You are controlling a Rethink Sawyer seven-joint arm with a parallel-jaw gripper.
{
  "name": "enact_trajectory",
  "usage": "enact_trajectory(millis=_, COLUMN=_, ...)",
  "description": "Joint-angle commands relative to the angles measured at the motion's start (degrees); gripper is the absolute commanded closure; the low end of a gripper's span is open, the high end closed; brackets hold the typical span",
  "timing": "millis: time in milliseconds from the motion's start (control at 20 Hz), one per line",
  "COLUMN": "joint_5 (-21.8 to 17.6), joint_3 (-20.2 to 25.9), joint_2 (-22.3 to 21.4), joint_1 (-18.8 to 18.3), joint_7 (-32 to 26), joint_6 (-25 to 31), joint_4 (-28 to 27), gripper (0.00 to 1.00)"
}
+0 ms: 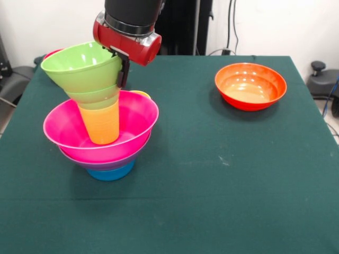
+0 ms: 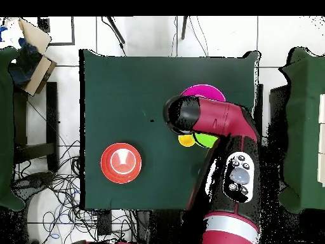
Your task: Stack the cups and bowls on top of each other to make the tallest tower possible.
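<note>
The tower stands at the table's left. A blue piece (image 1: 111, 172) is at the bottom, then the purple bowl (image 1: 108, 163) and the big pink bowl (image 1: 135, 119). In the pink bowl stands the orange-yellow cup (image 1: 103, 127). The small green bowl (image 1: 98, 97) sits in it, and the big lime green bowl (image 1: 79, 66) sits tilted on top. My gripper (image 1: 123, 66) is shut on the lime bowl's right rim. In the overhead view the arm (image 2: 216, 121) hides the gripper, and the pink bowl (image 2: 204, 91) and a bit of lime green (image 2: 204, 140) show. The orange bowl (image 1: 250, 84) sits alone at the far right, and it also shows in the overhead view (image 2: 121, 162).
A yellow rim (image 1: 141, 94) shows just behind the pink bowl, and there is a yellow patch beside the arm in the overhead view (image 2: 186, 140). A sliver of a red bowl (image 1: 53, 53) shows behind the lime bowl. Chairs stand off the table's sides.
</note>
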Motion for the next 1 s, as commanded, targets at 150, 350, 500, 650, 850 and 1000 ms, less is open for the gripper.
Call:
enact_trajectory(millis=150, joint_5=-1.38, joint_3=5.92, joint_2=4.55, joint_1=-1.25, joint_7=0.38, joint_6=-1.31, joint_4=-0.14, gripper=1.00)
enact_trajectory(millis=350, joint_5=-1.36, joint_3=6.11, joint_2=4.65, joint_1=-1.35, joint_7=0.28, joint_6=-1.21, joint_4=-0.48, gripper=1.00)
enact_trajectory(millis=500, joint_5=-1.49, joint_3=6.14, joint_2=4.74, joint_1=-1.44, joint_7=0.09, joint_6=-1.19, joint_4=-0.75, gripper=1.00)
enact_trajectory(millis=650, joint_5=-1.46, joint_3=6.25, joint_2=4.88, joint_1=-1.50, joint_7=0.01, joint_6=-1.05, joint_4=-1.11, gripper=1.00)
enact_trajectory(millis=850, joint_5=-1.27, joint_3=6.48, joint_2=5.25, joint_1=-1.40, joint_7=0.01, joint_6=-0.47, joint_4=-2.15, gripper=1.00)
enact_trajectory(millis=1000, joint_5=-1.21, joint_3=6.58, joint_2=5.57, joint_1=-1.38, joint_7=-0.01, joint_6=-0.11, joint_4=-2.94, gripper=1.00)
